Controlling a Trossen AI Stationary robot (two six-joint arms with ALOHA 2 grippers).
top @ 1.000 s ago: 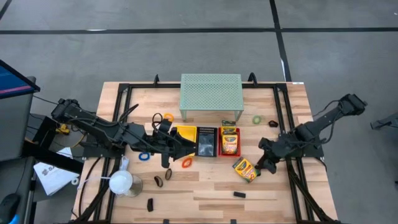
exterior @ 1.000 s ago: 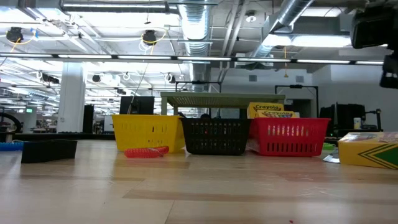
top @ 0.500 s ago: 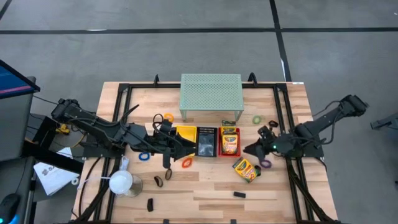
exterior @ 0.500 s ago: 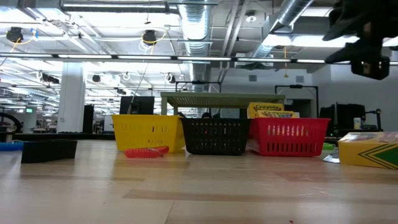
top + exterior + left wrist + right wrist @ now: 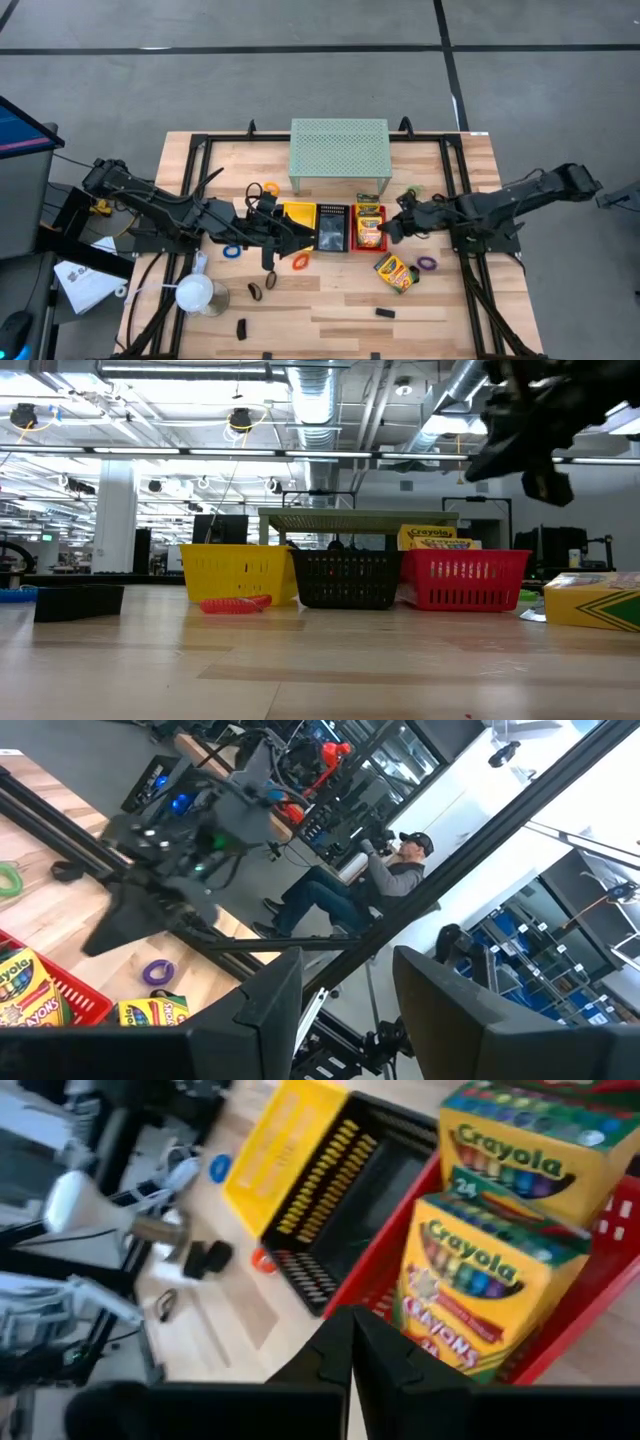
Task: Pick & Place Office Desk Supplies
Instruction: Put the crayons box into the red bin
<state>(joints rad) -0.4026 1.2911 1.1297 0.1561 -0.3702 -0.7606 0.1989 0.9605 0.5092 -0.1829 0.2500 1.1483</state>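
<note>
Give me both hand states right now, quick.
Left hand: open, holding nothing, by the yellow basket.
Right hand: shut, empty, over the red basket with its crayon boxes.

Wooden table [image 5: 330,300] with baskets [image 5: 333,227], crayon box [image 5: 395,272]

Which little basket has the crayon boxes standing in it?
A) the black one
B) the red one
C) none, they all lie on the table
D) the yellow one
B: two crayon boxes stand inside the red basket, next to the black basket; a third box lies loose on the table.
</note>
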